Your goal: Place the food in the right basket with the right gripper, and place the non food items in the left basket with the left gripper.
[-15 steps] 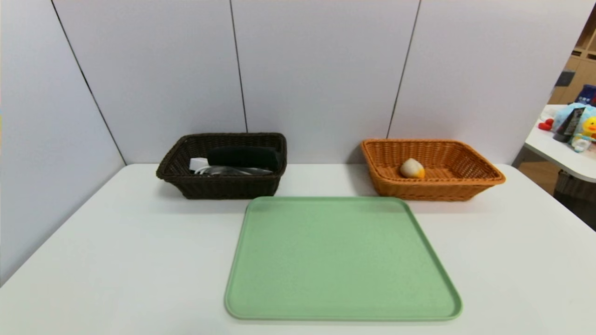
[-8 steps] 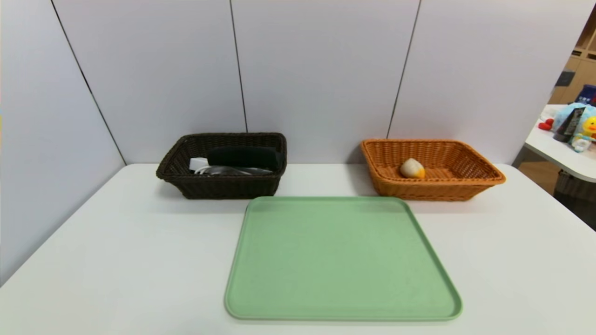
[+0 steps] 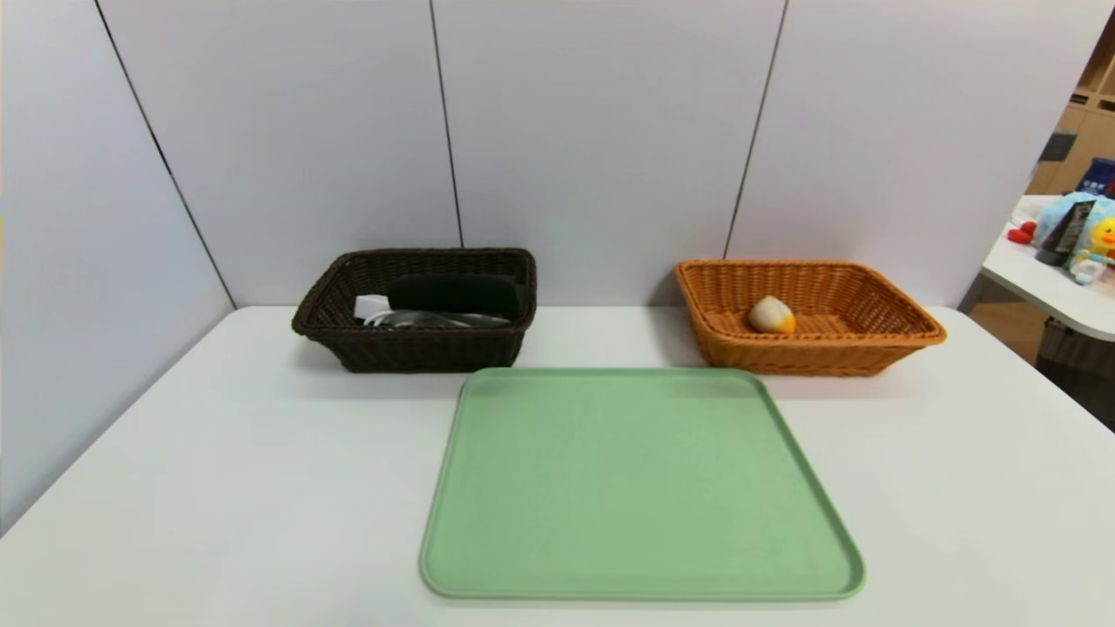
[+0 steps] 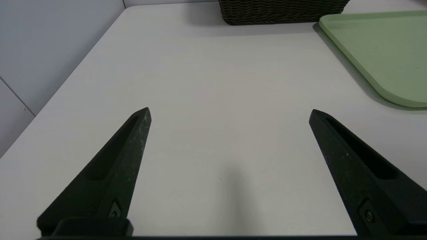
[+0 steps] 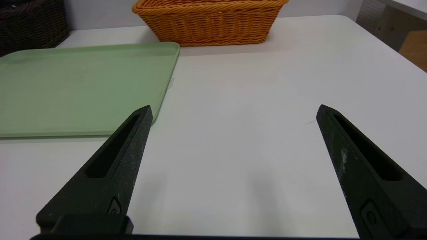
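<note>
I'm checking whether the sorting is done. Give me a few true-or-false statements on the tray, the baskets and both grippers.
1. The green tray holds nothing. True.
2. The orange basket is empty. False: a pale, egg-like food item lies in it.
3. The dark basket holds a black item. True.
4. The left gripper is shut on something. False: it is open, holding nothing.
5. The right gripper is open above the white table. True.
</note>
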